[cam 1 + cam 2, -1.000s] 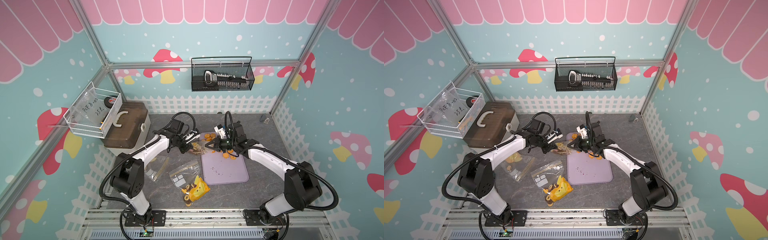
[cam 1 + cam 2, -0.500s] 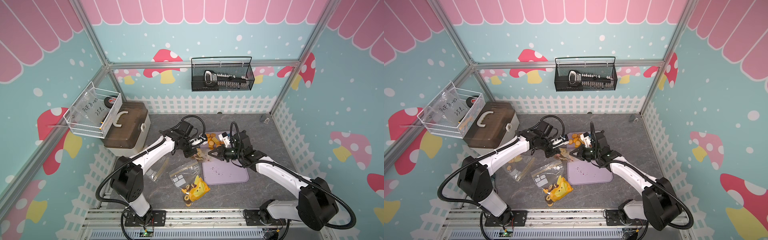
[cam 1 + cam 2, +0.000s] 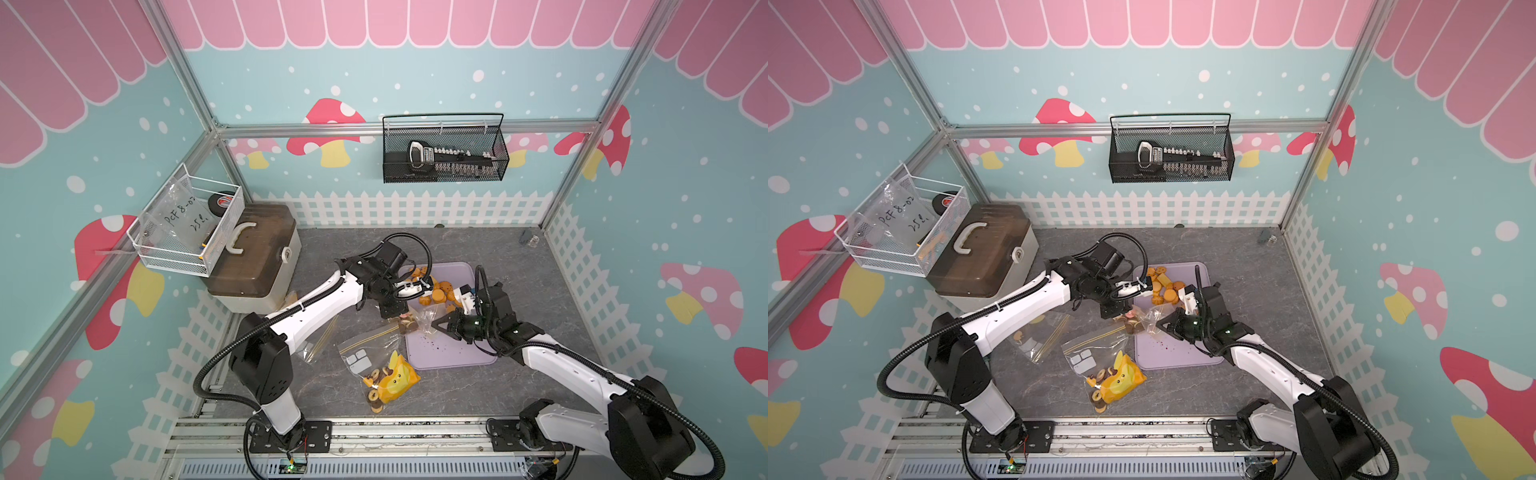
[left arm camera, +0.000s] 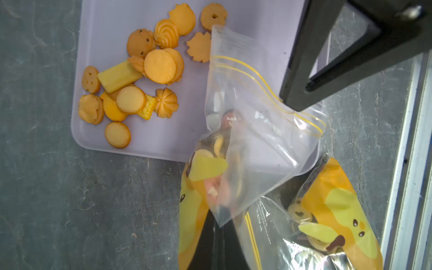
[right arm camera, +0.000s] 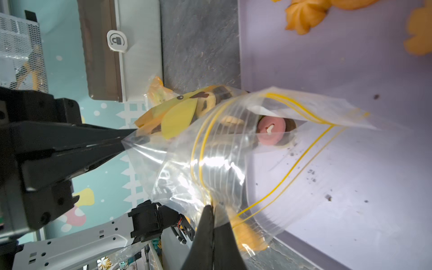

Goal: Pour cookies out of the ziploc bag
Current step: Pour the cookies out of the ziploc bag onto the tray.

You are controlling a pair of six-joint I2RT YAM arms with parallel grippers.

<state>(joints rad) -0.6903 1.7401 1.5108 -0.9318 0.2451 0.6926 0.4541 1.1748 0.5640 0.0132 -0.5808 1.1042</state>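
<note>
**A:** Since a second ago both arms have swung the ziploc bag (image 3: 419, 323) from the far end of the tray (image 3: 453, 353) down along its left edge. The left gripper (image 5: 122, 142) is clamped on a bottom corner, and the right gripper (image 5: 211, 208) is pinched on the zipper lip.

**B:** The film's thin, floppy and slick. The cookies (image 5: 271, 131) inside look light and crumbly. I'd keep to the corners and tip gently.

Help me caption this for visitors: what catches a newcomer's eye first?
A clear ziploc bag hangs between both arms' shut jaws over the lilac tray's left edge. Orange cookies cluster at the tray's far end; a second bag holding a yellow cartoon pack lies in front.
</note>
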